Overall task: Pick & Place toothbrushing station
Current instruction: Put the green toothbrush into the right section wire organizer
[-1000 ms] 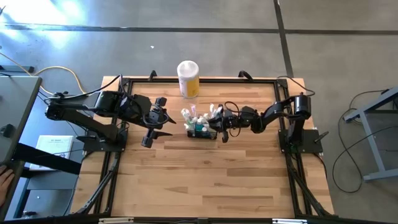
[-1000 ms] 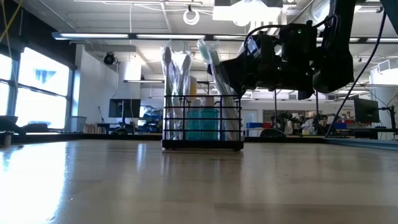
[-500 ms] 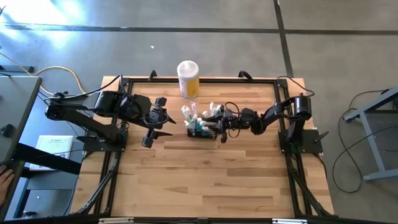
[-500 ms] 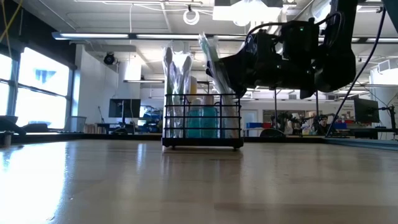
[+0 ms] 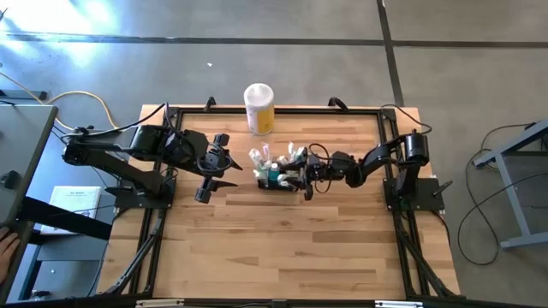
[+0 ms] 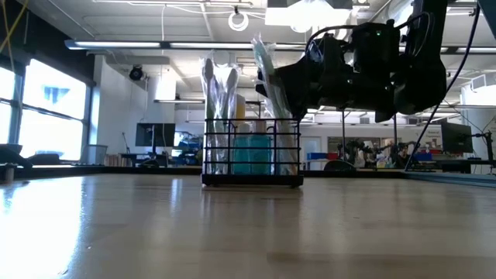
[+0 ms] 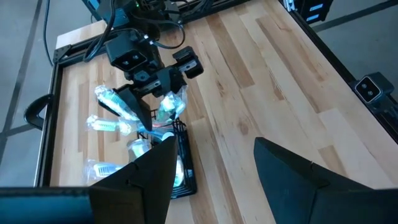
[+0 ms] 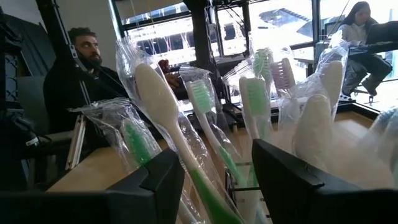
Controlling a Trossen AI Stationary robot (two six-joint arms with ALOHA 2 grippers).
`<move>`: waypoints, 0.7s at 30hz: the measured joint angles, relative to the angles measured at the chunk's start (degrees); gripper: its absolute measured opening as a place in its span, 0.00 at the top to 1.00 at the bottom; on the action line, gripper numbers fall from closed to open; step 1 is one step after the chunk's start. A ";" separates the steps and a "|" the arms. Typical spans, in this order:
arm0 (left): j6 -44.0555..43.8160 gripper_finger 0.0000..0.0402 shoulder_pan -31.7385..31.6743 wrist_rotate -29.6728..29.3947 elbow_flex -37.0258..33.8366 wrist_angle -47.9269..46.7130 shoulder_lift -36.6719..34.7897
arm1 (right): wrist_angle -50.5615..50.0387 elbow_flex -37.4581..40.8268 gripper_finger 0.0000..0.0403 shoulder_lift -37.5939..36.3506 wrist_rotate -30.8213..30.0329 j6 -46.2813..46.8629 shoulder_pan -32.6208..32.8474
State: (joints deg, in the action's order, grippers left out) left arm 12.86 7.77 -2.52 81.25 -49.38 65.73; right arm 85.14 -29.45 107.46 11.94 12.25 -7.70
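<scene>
A: Starting at the left, what was the left gripper (image 5: 208, 174) doing?

B: It hung over the wooden table (image 5: 274, 248) with its fingers spread apart and nothing between them, a little left of the toothbrushing station (image 5: 278, 177).

A: And the station itself?

B: The black wire basket stood upright near the table's middle, toward the back, holding wrapped toothbrushes (image 8: 168, 118) and something teal. The yellow-and-white canister (image 5: 259, 108) stood behind it at the back edge, apart from it.

A: The right gripper (image 5: 301, 174)?

B: It was at the basket's right side, up among the toothbrush wrappers. Its fingers (image 8: 298, 180) stood parted, with nothing gripped between them.
</scene>
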 joint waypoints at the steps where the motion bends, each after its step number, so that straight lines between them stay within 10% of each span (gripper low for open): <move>1: 0.00 0.48 0.00 0.00 0.01 0.02 0.00 | 0.00 0.00 0.56 0.00 0.03 0.02 0.00; 21: -2.84 0.48 0.11 0.00 -0.02 2.07 0.04 | -6.96 0.02 0.57 -10.84 0.50 -1.53 0.59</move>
State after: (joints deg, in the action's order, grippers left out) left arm 10.02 7.88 -2.52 81.23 -47.31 65.78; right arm 78.19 -29.43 96.62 12.45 10.72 -7.11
